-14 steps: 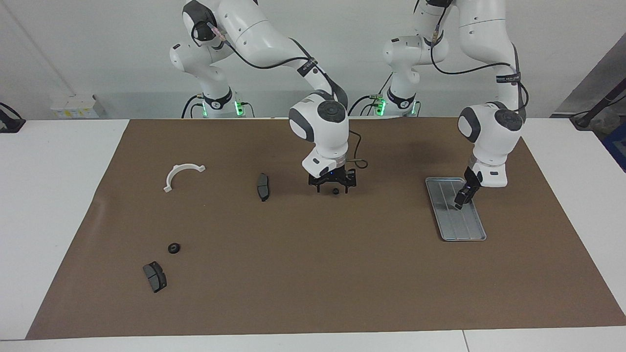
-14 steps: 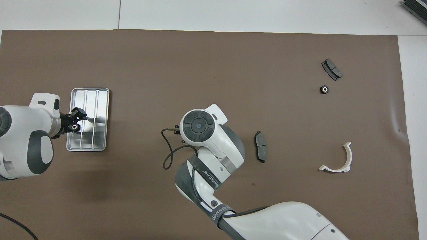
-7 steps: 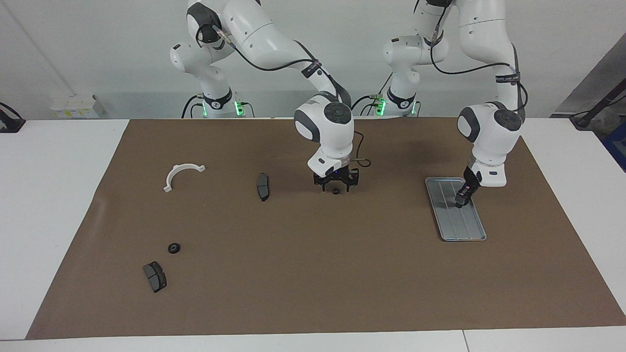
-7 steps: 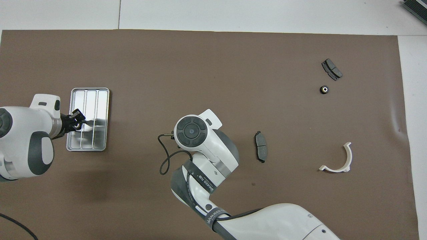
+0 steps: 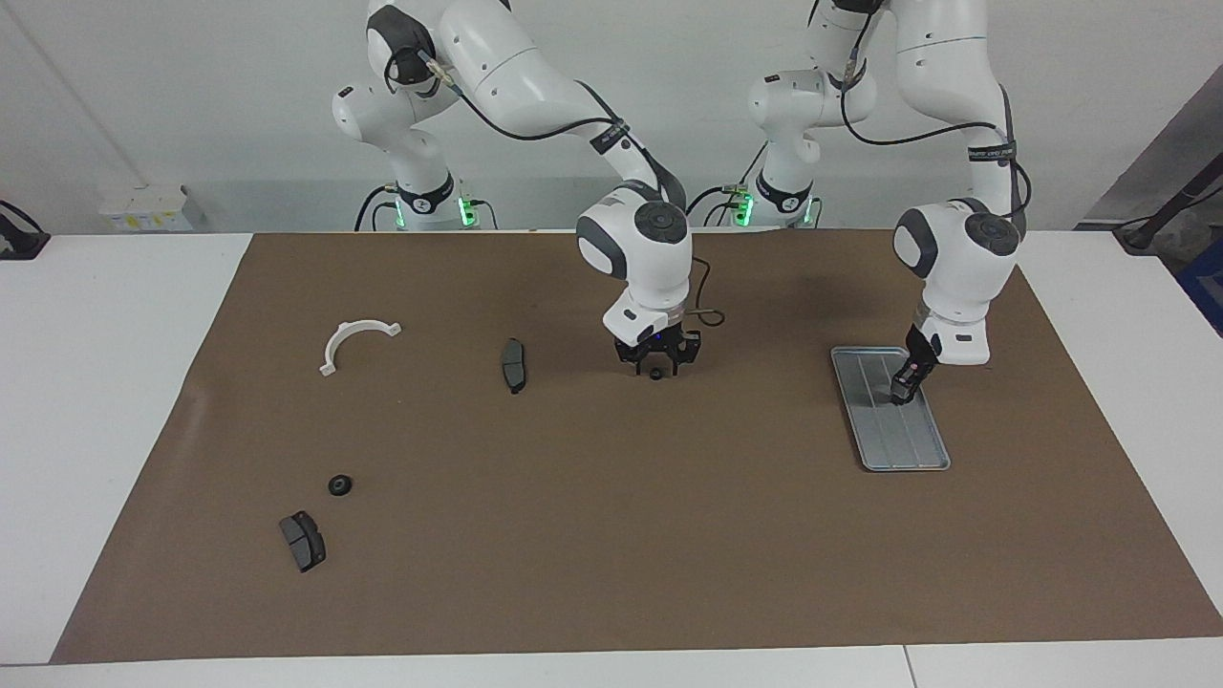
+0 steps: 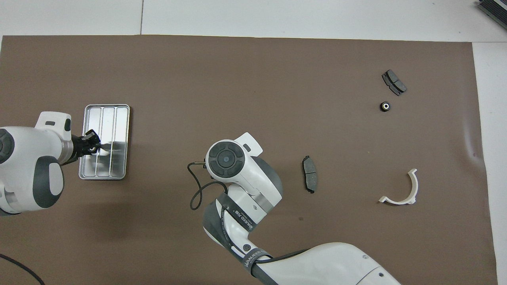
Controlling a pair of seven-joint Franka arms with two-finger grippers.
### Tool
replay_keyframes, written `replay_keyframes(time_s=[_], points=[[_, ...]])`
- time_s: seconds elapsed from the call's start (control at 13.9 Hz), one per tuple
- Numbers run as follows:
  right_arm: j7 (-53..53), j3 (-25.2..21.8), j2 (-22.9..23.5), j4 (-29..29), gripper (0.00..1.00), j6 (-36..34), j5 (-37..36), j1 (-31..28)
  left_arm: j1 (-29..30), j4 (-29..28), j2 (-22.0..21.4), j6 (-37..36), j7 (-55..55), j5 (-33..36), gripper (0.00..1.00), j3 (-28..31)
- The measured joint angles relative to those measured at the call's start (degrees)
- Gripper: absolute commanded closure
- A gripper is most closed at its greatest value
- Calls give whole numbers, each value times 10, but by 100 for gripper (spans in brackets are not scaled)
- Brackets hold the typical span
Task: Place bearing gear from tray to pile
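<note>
Since a second ago both grippers have narrowed. The left gripper (image 5: 899,398) pinches one small bearing gear (image 6: 92,149) over the one ribbed silver-grey metal tray (image 5: 912,453); the right gripper (image 5: 655,368) closes around a second black gear (image 5: 655,375) on the brown mat. Toward the right arm's end lie two dark grey brake pads (image 5: 514,364), one white half-ring bracket (image 5: 352,342) and a third gear (image 5: 339,484).

A white table (image 5: 115,401) carried a large brown paper mat (image 5: 611,535). On the mat lay a ribbed silver-grey metal tray (image 5: 912,449) toward the left arm's end. Well apart from the tray, toward the right arm's end, lay a white plastic half-ring bracket (image 5: 355,341), two dark grey curved brake pads (image 5: 513,364) (image 5: 302,541) and a small black round gear (image 5: 339,484); another small black gear (image 5: 655,374) lay between tray and pads.
</note>
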Motion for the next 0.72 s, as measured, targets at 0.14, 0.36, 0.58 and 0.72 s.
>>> replay_keyframes(time_s=[0.14, 0.36, 0.58, 0.72], points=[[0, -1, -2, 0, 97, -1, 0, 0, -18, 38, 8, -18, 0, 0, 87, -2], [0, -1, -2, 0, 100, 0, 0, 0, -58, 70, 21, -26, -1, 0, 87, -3], [0, -9, -5, 1, 100, 1, -1, -3, -104, 74, 27, -28, -2, 0, 85, -5], [-4, -13, -21, 0, 100, 0, -4, -27, -146, 74, 27, -29, -4, 0, 85, -6]])
